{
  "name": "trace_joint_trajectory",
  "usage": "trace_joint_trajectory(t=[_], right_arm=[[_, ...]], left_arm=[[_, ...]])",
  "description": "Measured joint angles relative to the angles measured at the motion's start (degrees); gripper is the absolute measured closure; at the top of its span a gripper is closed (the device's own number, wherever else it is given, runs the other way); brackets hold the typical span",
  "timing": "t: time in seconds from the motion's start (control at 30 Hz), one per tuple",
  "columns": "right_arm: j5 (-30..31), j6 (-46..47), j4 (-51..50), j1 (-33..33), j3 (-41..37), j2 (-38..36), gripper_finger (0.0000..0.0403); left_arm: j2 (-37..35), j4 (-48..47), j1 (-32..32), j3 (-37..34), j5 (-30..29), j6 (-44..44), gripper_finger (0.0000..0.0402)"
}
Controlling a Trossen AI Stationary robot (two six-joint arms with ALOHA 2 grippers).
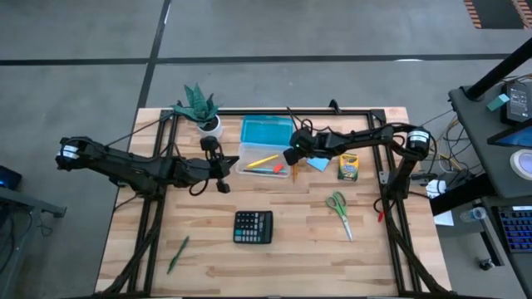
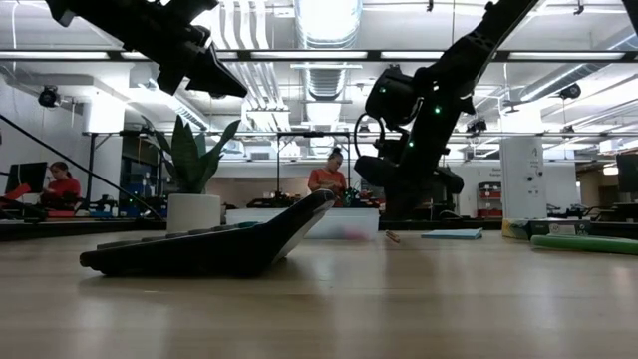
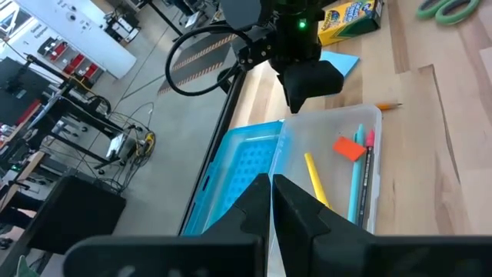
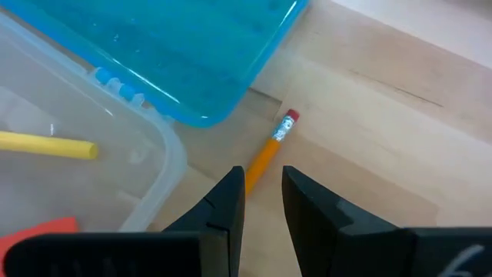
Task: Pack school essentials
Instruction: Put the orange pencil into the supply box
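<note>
Green pen (image 1: 178, 253) lies alone at the near left corner of my wooden surface (image 1: 208, 266), well apart from everything else. Farther back stands the potted plant (image 1: 199, 108) in its white pot. My left jaws (image 1: 223, 163) hover just beside the left wall of the clear box (image 1: 266, 158), fingers nearly touching, gripping nothing. Below them sits the black calculator (image 1: 253, 226).

In the clear box lie a yellow pencil (image 1: 262, 161), an orange piece (image 3: 348, 148), and a pink (image 3: 369, 165) and a light-blue pen (image 3: 356, 177) side by side along one wall. Its blue lid (image 1: 267, 130) lies open behind it.

My right jaws (image 1: 293, 155) sit low at the box's right edge, slightly parted, straddling the orange pencil (image 4: 269, 154) on the surface just outside the box wall; whether the fingers touch it I cannot tell. Its red eraser end points away from me, near the lid's corner.

Right of that come the light-blue note pad (image 1: 317, 164), then the yellow crayon box (image 1: 347, 167) just beside it. Green-handled scissors (image 1: 338, 210) lie nearer the front, apart from both.
</note>
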Motion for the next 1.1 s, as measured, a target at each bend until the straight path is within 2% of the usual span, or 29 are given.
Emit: trace_joint_trajectory(t=[0.17,0.6,1.1], right_arm=[[0.0,0.1,4.2,0.2,-1.7,0.0,0.0325],[1.9,1.6,7.5,2.1,-2.9,0.9,0.0325],[3.1,2.2,6.5,2.5,-2.9,2.6,0.0325]], left_arm=[[0.0,0.0,0.0,0.0,0.0,0.0,0.0402],[0.0,0.4,0.0,0.0,0.0,0.0,0.0402],[0.0,0.5,0.0,0.0,0.0,0.0,0.0402]])
